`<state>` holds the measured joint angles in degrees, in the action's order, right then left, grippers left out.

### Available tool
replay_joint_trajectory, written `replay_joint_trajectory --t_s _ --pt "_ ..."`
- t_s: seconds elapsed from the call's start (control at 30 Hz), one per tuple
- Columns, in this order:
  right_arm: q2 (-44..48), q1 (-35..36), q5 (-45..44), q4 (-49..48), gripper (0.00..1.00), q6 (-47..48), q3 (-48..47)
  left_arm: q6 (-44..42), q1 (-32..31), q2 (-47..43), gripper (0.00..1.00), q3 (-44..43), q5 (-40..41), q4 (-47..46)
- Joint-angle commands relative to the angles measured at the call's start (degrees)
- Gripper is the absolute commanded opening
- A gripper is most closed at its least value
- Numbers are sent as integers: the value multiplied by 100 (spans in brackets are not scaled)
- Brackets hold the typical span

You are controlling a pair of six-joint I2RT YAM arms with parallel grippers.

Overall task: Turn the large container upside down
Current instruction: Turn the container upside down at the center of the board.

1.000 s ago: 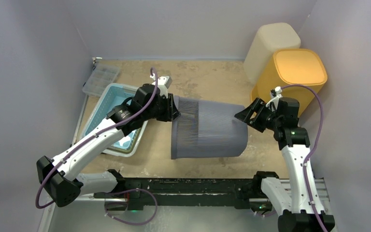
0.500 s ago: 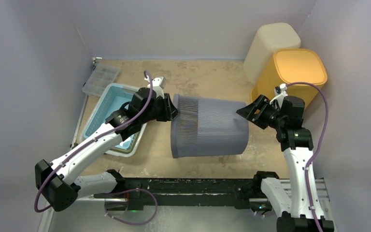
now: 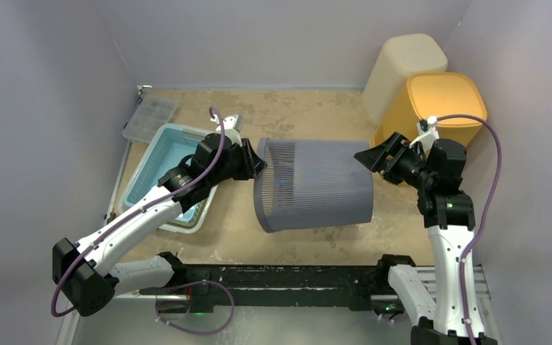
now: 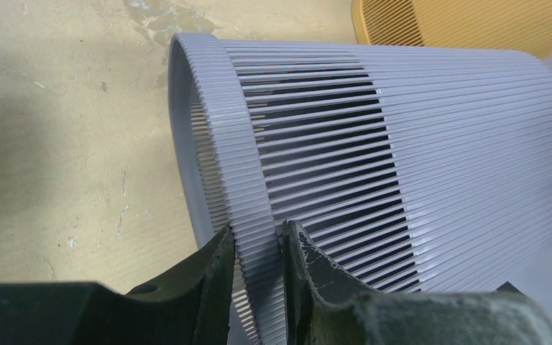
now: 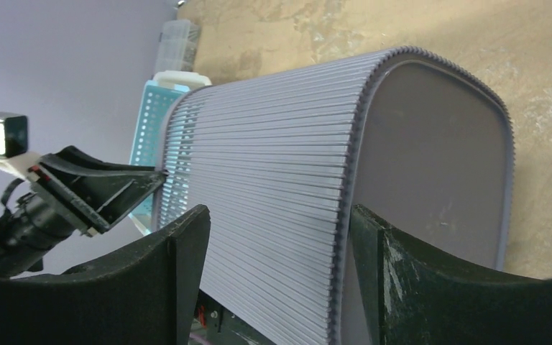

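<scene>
Since a second ago the right claw [image 3: 378, 152] has drawn back toward the orange bin [image 3: 442, 104], and the grey slatted container [image 3: 315, 185] has swung its base end higher. It is held tilted on its side over the middle of the surface [image 3: 295, 115]. The left claw [image 3: 257, 167] pinches its rim. The right claw's jaws stand wide at the base edge, holding it up.
</scene>
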<state>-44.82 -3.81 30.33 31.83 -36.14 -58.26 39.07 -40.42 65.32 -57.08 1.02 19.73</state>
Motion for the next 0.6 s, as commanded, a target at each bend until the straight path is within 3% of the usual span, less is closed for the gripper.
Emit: replay_joint_trajectory --t_s 0.0,0.33,0.57 --pt "122 135 1198 -684 73 -410 -451 -16 -148 163 19 304 -308 362" --pt "193 135 1365 -814 76 -483 -567 -12 -145 60 17 512 -117 379" --pt "-38 138 1280 -129 78 163 -976 -290 -133 169 16 414 611 650"
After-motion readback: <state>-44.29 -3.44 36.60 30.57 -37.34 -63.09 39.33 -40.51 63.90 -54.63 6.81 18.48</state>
